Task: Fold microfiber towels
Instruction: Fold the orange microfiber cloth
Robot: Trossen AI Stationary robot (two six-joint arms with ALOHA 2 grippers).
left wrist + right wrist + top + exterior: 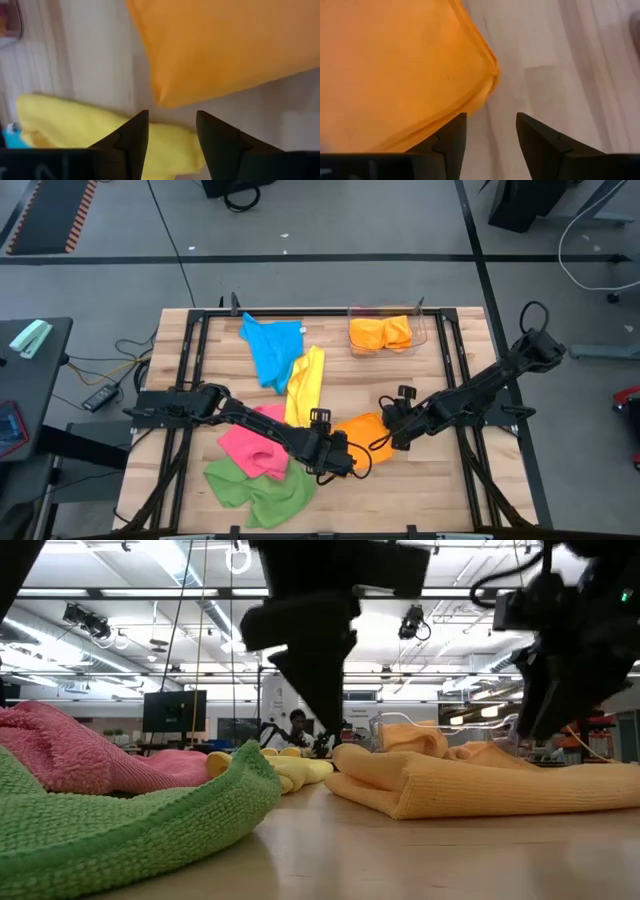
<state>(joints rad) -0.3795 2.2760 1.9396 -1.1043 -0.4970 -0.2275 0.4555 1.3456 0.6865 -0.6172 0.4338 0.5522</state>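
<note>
An orange towel [365, 430] lies folded flat on the wooden table, between my two grippers; it also shows in the low view [470, 785]. My left gripper [345, 452] is open just above the table at the towel's far left corner, touching nothing. My right gripper [392, 430] is open at the towel's right corner [490, 70], also touching nothing. A pink towel [255, 445], a green towel [260, 490], a yellow towel [305, 385] and a blue towel [272, 345] lie loose and crumpled on the table.
A clear plastic bin [425, 330] at the far right of the table holds folded orange cloth [382, 332]. The pink and green towels lie under and beside my left arm. Bare table shows near the front right [420, 490]. A person [297, 725] sits in the room beyond.
</note>
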